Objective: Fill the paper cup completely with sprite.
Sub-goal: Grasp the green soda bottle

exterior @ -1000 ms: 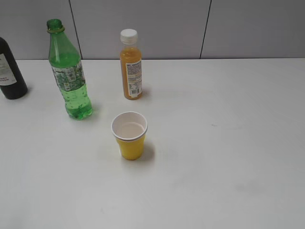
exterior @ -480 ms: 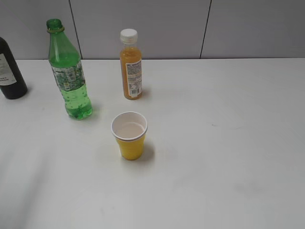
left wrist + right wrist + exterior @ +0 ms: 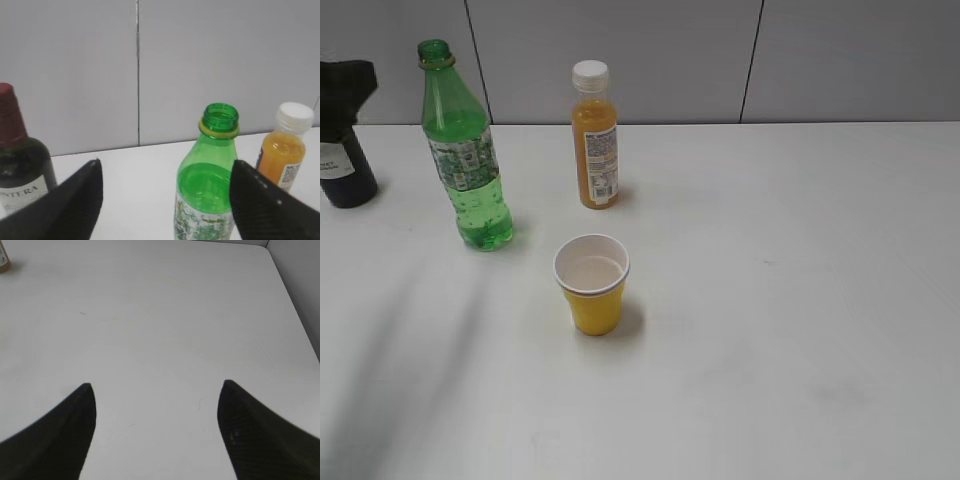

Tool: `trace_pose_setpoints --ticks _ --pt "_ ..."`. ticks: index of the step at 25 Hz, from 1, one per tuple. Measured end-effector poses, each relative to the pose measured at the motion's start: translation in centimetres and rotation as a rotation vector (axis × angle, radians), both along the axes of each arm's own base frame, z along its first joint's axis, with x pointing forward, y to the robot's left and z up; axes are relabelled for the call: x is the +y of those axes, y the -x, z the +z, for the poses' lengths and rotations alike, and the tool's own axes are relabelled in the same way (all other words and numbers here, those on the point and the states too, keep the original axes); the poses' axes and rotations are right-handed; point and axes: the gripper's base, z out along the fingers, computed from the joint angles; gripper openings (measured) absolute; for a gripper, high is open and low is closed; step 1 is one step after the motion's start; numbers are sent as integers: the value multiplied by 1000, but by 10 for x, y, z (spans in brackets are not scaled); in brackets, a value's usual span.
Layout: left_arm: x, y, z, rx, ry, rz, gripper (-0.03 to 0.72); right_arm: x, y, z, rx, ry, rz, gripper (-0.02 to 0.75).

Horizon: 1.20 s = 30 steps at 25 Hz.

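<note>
Nearest in the exterior view, the paper cup (image 3: 592,283) is seen upright on the white tabletop (image 3: 790,330), its white inside apparently holding a little pale liquid at the bottom, so it is judged far from full. Beyond it and to the left the sprite (image 3: 465,150) bottle is stood upright, uncapped, with liquid showing only in its lower part. In the left wrist view the left gripper (image 3: 165,200) is shown with its fingers (image 3: 75,197) spread wide and nothing between them; the sprite bottle's open neck (image 3: 219,119) is seen ahead, nearer the right-hand finger than the middle of the gap. The dark bottle (image 3: 17,160) is found just ahead of the left-hand finger, and the orange juice bottle (image 3: 285,142) ahead of the right-hand one. A knock could be given to the dark bottle if the fingers are driven straight in without being centred, and the tall open bottle could be tipped and spilt by an off-centre squeeze high on its neck. At pouring, the light cup could be pushed over, or missed, since it is not steadied by anything. The right gripper (image 3: 155,430) is shown likewise with fingers apart and empty, above bare tabletop, whose far right edge (image 3: 292,300) is seen well ahead. Open room is left to the right of the cup; the crowded side is by the back wall (image 3: 650,50).
</note>
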Motion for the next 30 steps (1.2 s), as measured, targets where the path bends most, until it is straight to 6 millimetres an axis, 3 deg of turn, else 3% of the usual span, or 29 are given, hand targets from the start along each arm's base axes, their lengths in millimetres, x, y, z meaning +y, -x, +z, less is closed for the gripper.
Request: trace_pose_setpoints --ticks 8,18,23,30 --pt "-6 -8 -40 5 36 3 592 0 0 0 0 0 0 585" --pt "-23 -17 -81 -31 30 -162 594 0 0 0 0 0 0 585" --pt "-25 -25 -104 -44 54 -156 666 0 0 0 0 0 0 585" --pt "-23 -30 -127 -38 45 -127 676 0 0 0 0 0 0 585"
